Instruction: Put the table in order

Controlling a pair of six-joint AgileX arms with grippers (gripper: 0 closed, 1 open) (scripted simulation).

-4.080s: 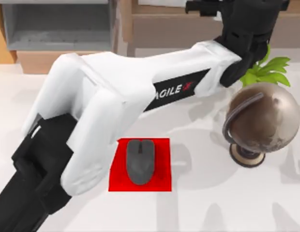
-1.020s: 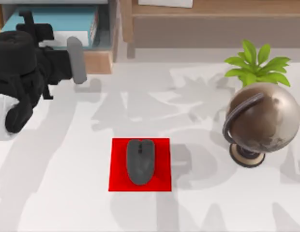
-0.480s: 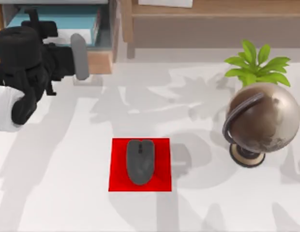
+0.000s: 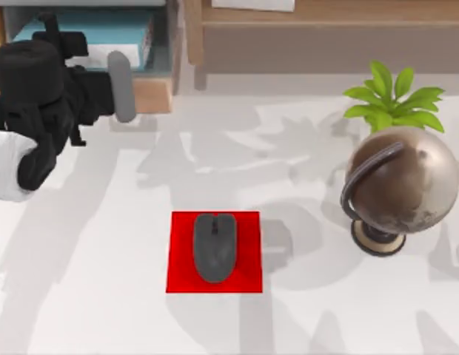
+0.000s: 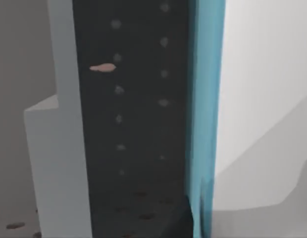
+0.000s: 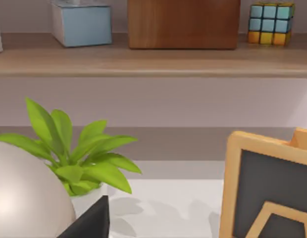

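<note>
A white tabletop (image 4: 104,296) runs wide from left to right under everything, its long axis along the back edge where a wooden shelf unit (image 4: 303,37) stands. Near the front edge, left of centre, a grey mouse (image 4: 215,246) lies on a red mat (image 4: 178,251), nose toward the back. A bronze globe (image 4: 403,181) and a green plant (image 4: 392,100) stand near the right edge. The left tool (image 4: 120,85) sits at the back left corner by a blue book (image 4: 89,33); whether it is clenched I cannot tell. No writing is legible.

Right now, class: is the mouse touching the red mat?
Touching. The top view shows the mouse lying flat on the red mat, wholly within its edges.
</note>
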